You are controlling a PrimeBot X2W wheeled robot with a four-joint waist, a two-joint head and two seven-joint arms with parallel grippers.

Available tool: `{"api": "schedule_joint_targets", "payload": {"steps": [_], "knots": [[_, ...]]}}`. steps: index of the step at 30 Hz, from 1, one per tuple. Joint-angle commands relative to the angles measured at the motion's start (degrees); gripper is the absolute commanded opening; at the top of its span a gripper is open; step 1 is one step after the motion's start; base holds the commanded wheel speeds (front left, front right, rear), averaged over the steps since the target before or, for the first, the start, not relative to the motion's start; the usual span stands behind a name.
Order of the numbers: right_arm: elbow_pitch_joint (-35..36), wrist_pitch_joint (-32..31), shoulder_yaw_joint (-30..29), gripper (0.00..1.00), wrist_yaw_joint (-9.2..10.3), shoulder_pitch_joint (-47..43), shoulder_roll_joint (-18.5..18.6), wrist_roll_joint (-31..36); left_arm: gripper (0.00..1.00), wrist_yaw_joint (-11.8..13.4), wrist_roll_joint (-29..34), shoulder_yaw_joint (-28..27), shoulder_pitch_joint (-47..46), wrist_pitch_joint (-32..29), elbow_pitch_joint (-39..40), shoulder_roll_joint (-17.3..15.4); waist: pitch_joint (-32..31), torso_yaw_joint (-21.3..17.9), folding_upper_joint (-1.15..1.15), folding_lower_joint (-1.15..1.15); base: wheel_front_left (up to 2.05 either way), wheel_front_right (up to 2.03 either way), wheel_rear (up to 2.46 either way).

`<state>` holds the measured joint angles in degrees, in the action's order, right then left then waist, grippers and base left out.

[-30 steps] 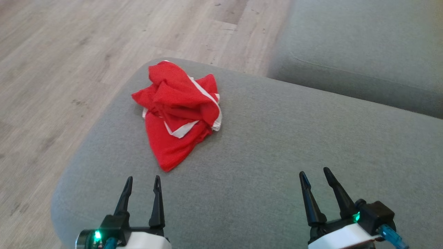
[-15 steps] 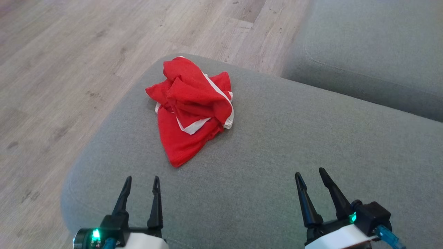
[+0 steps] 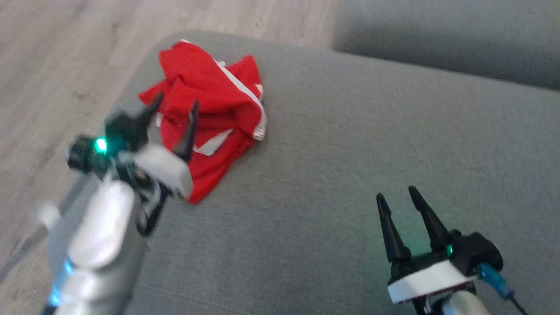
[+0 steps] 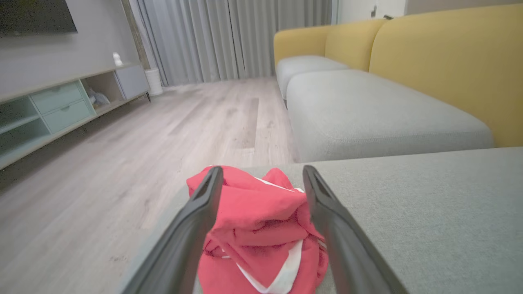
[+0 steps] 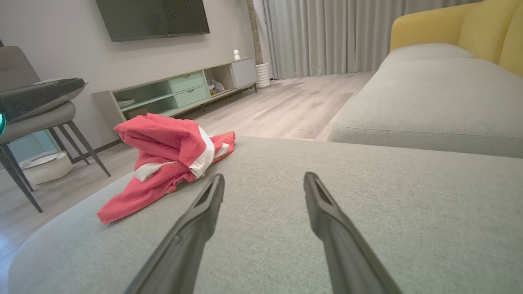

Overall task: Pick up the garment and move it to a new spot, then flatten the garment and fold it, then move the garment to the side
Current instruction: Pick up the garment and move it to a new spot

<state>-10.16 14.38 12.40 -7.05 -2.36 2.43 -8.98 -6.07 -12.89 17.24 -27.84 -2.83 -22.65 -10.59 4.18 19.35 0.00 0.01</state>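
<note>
One grey cushion (image 3: 328, 175) bears the red garment (image 3: 214, 87), wood floor (image 3: 52, 65) beside.

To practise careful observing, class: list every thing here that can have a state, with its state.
Garment: crumpled in a heap on the cushion, not held.
Left gripper: open, at the garment, gripping nothing.
Right gripper: open, empty, over the cushion.

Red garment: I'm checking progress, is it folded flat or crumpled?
Crumpled. The red garment lies in a bunched heap on the grey cushion, its white trim twisted through irregular folds.
</note>
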Motion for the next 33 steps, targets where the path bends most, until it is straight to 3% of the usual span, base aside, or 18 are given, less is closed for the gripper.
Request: {"api": "schedule_joint_targets", "payload": {"steps": [1, 5, 10, 16, 17, 18, 24, 33], "knots": [[1.9, 0.6, 1.0, 1.0, -0.44, 3.0, 0.4, 0.6, 1.0, -0.5, -1.5, -1.8, -5.8, -3.5, -0.7, -2.8, 4.6, -4.3, 0.0, -0.01, 0.0, 0.0, 0.0], [1.9, 0.6, 1.1, 1.0, -0.44, 4.2, 0.4, 0.8, 1.0, -1.0, -2.7, -1.3, -13.2, -11.8, -8.1, -6.4, 7.3, -7.3, 0.0, -0.01, 0.0, 0.0, 0.0], [2.1, 0.6, 1.3, 1.0, -0.44, 5.2, 0.4, 0.7, 1.0, -1.3, -6.4, -1.9, -17.6, -18.8, -15.4, -8.2, 9.3, -9.8, 0.0, -0.01, 0.0, 0.0, 0.0], [2.0, 0.6, 1.0, 1.0, -0.44, 5.9, 0.4, 0.5, 1.0, -0.3, -7.4, -2.9, -19.7, -20.7, -20.9, -10.0, 10.3, -11.4, 0.0, -0.01, 0.0, 0.0, 0.0], [2.0, 0.6, 1.0, 1.0, -0.44, 6.0, 0.4, 0.4, 0.68, -0.2, -7.5, -2.9, -19.9, -20.4, -21.5, -10.1, 10.3, -11.6, 0.0, -0.01, 0.0, 0.0, 0.0], [1.9, 0.6, 1.1, 1.0, -0.44, 6.1, 0.4, 0.4, 0.0, -0.2, -7.6, -3.0, -20.0, -20.0, -22.1, -10.1, 10.2, -11.8, 0.0, -0.01, 0.0, 0.0, 0.0], [1.5, 0.6, 1.3, 1.0, -0.44, 6.1, 0.4, -0.1, 0.0, -0.7, -8.3, -2.7, -20.5, -16.0, -23.1, -10.1, 8.9, -12.2, 0.0, -0.01, 0.0, 0.0, 0.0], [0.8, 0.6, 1.0, 1.0, -0.44, 4.7, 0.4, -1.7, 0.0, -1.2, -7.4, -0.4, -23.4, 2.9, -16.2, -8.6, 3.0, -12.4, 0.0, -0.01, 0.0, 0.0, 0.0]]}}
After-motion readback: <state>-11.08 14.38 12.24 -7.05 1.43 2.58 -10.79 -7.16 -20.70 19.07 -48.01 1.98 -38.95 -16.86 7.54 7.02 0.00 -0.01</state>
